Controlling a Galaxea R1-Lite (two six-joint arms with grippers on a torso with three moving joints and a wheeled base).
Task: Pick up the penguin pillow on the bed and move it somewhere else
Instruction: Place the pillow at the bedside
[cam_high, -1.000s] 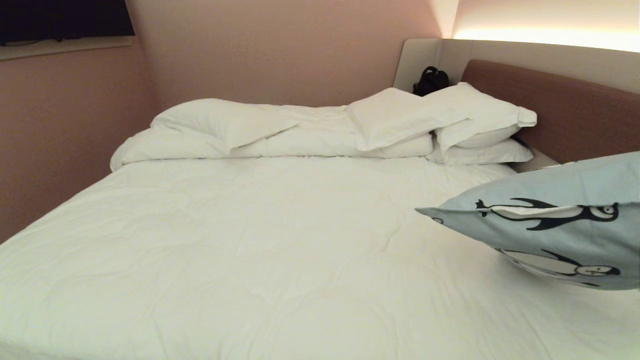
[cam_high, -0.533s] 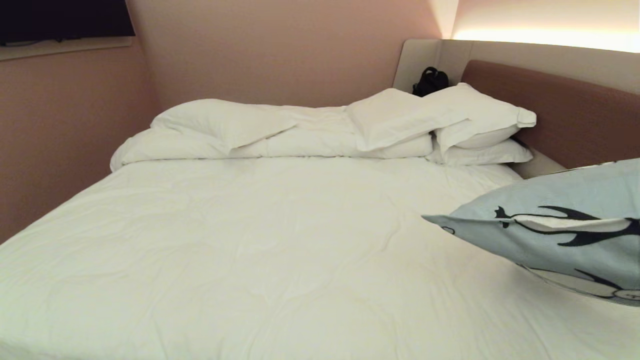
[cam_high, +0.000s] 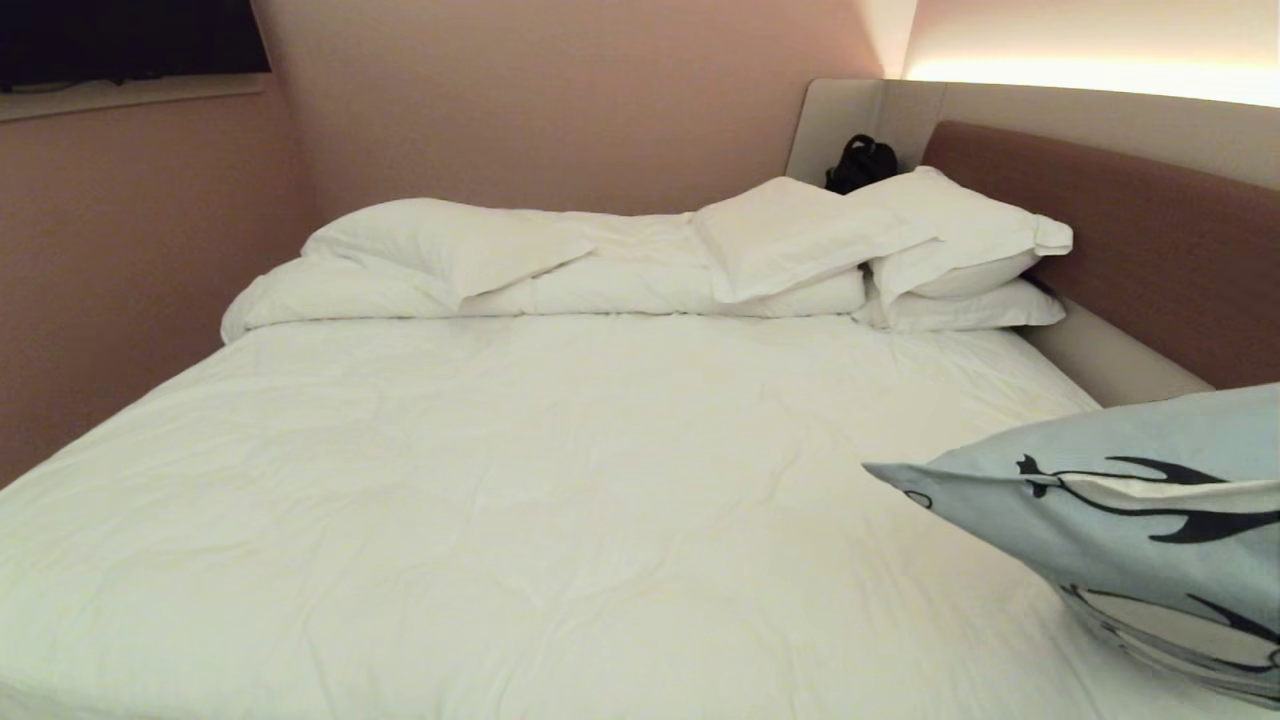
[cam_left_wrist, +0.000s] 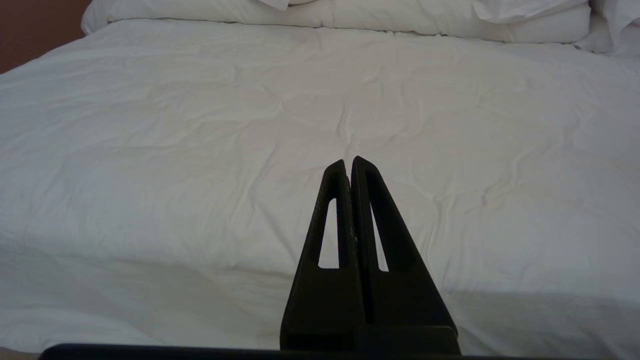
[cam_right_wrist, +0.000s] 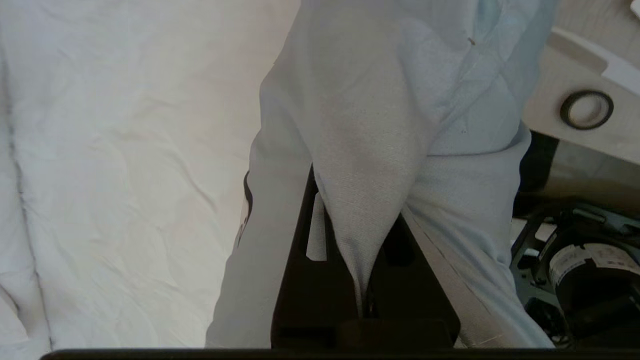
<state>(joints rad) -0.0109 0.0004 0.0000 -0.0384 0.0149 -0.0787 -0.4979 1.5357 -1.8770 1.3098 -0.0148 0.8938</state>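
The penguin pillow (cam_high: 1130, 520) hangs lifted over the right-hand part of the bed (cam_high: 520, 500), a pinch of its light blue cloth clamped between the fingers of the right gripper (cam_right_wrist: 365, 280). Going left to right across the head view: white pillows (cam_high: 450, 245) and a folded duvet (cam_high: 620, 285) lie along the far side, then the brown headboard (cam_high: 1150, 250). The left gripper (cam_left_wrist: 349, 167) is held level at the bed's near edge, fingers pressed together with nothing between them.
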